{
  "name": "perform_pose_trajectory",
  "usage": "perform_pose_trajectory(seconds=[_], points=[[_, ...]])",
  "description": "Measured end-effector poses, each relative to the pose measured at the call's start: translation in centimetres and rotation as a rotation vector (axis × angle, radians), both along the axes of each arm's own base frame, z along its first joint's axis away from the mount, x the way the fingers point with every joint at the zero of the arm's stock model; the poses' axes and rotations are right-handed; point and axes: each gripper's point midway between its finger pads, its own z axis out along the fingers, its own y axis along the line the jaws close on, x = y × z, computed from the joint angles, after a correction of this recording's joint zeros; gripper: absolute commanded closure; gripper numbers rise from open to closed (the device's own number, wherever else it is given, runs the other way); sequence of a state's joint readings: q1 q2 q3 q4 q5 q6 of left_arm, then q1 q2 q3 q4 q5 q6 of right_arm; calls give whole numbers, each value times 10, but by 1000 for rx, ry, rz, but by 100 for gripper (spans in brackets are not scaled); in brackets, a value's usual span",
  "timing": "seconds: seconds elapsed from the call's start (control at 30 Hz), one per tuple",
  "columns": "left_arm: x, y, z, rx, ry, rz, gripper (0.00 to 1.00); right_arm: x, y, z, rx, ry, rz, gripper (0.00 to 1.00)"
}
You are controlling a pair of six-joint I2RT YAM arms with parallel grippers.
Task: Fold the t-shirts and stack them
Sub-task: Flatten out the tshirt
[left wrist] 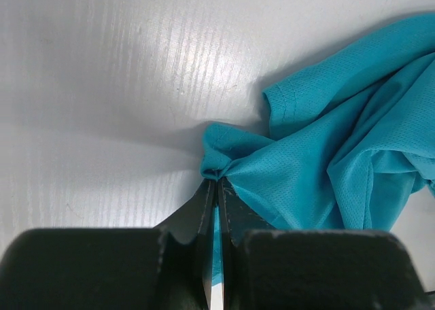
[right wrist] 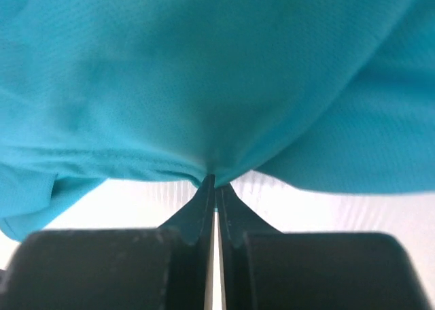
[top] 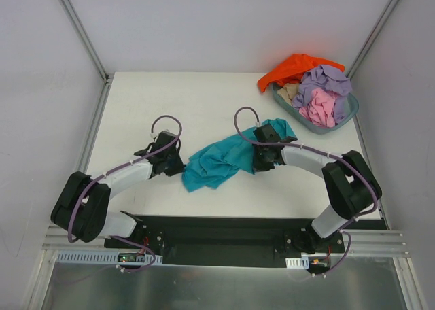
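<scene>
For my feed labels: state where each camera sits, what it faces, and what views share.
Top external: above, behind the arms, looking down on the table; both arms, left gripper, right gripper show.
Left wrist: on left arm, facing along its shut fingers at pinched teal t-shirt.
Right wrist: on right arm, facing along shut fingers into the same cloth.
Shared: all three show that shirt.

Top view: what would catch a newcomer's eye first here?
The crumpled teal shirt in the middle of the table, pinched at its left end by the left fingers and partway along its near edge by the right fingers, both shut on it. Next, the basin at the far right corner, heaped with orange, lavender, pink and beige shirts, the orange one spilling over its rim.
</scene>
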State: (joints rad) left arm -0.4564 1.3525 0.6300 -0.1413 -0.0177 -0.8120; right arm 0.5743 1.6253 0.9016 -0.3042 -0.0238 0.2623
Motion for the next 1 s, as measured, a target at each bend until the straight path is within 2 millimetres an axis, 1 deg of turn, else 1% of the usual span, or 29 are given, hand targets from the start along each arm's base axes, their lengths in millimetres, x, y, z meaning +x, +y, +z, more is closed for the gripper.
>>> perform_pose_trajectory(seconds=[0.07,0.13,0.2,0.3,0.37,0.4,0.5,0.57,0.63,0.7,0.73,0.8,0.83,0.9,1.0], points=[[1,3,3,13,-17,-3,100,-2,-4,6,-9,-15,-3,99],[1,5,8,22,-35,-13,100,-2,-6,18,-6,-43,-4,99],[2,8,19,32,-76,-27,100,0,-9,36,5,-94,-2,99],[8,10,50,34,-179,-55,100,7,-15,78,18,-217,-2,100],[15,10,81,25,-278,-73,100,15,-21,110,19,-315,-9,99],[18,10,95,20,-322,-79,100,20,-26,131,15,-381,-17,99],[25,12,156,3,-500,-103,100,35,-40,200,12,-588,-57,99],[28,15,199,-6,-621,-105,100,40,-52,247,9,-727,-85,99],[26,19,236,-11,-721,-107,100,40,-66,297,11,-869,-116,99],[22,24,276,-13,-828,-111,100,35,-81,343,17,-997,-149,99],[19,27,295,-14,-875,-111,100,32,-87,361,19,-1046,-161,99],[11,33,330,-13,-967,-113,100,21,-100,406,29,-1156,-180,99],[6,35,346,-16,-1009,-111,100,17,-104,421,33,-1195,-185,99],[-4,42,373,-21,-1079,-108,100,3,-115,459,46,-1284,-188,99],[-26,51,416,-39,-1195,-108,100,-19,-125,501,87,-1387,-173,99]])
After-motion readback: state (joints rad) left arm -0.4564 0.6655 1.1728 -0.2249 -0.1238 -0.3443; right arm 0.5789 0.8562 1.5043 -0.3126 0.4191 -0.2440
